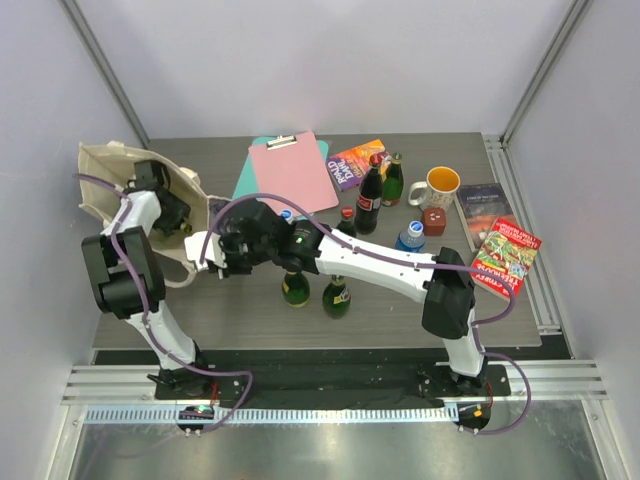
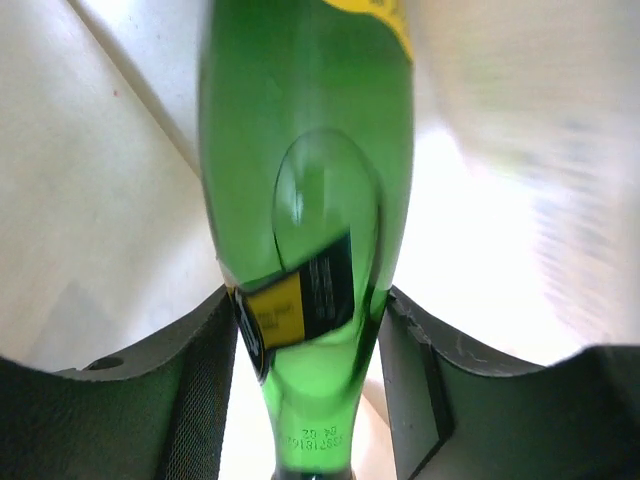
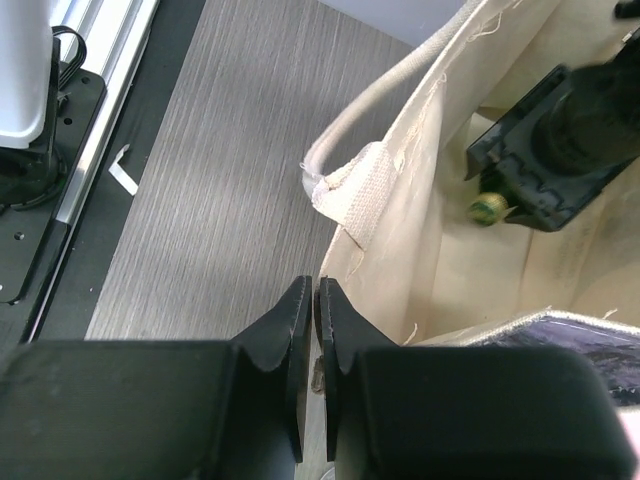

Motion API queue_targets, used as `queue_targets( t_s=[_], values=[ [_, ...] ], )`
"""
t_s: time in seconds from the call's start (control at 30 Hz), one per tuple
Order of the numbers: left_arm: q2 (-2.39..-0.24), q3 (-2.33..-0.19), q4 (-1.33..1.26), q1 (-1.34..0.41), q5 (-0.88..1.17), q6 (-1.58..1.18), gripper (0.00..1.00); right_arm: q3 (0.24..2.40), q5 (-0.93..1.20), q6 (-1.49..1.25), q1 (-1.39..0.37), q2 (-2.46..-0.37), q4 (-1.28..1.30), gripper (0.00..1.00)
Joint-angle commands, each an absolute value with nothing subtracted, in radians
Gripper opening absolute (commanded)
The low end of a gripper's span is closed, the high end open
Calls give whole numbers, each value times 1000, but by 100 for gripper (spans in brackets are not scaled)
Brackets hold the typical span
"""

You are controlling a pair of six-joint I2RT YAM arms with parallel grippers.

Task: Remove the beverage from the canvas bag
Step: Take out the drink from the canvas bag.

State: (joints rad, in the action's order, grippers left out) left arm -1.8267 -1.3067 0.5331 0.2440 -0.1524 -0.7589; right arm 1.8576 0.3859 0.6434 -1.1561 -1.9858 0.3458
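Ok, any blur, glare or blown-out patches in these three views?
Left wrist: the green bottle fills the frame and is fairly sharp at its label, while the canvas bag cloth to its right is smeared and blown out white. Right wrist: sharp on the bag's rim and the table grain. Top external: even light, soft shadows, no glare.

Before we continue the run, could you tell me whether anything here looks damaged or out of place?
Only minor things: the canvas bag has frayed threads along its rim near the handle patch, and a small white scrap lies on the black strip beside the table. No spill shows.
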Motion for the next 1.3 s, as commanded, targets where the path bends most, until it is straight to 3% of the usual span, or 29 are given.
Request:
queue_targets(
  t_s=[0.0, 0.33, 0.73, 1.27],
  values=[
    [-1675, -1364, 476, 265, -45, -796, 0, 1875, 379, 635, -1154, -1987, 368, 13],
    [-1582, -1312, 445, 321, 141, -902, 0, 1855, 364, 647, -1151, -1980, 377, 13],
    [-1479, -1266, 411, 357, 218, -999, 0, 1870, 357, 634, -1140, -1985, 376, 13],
    [-1368, -1302, 364, 374, 304, -1181, 0, 2081, 272, 453, -1060, -2103, 316, 15]
  ],
)
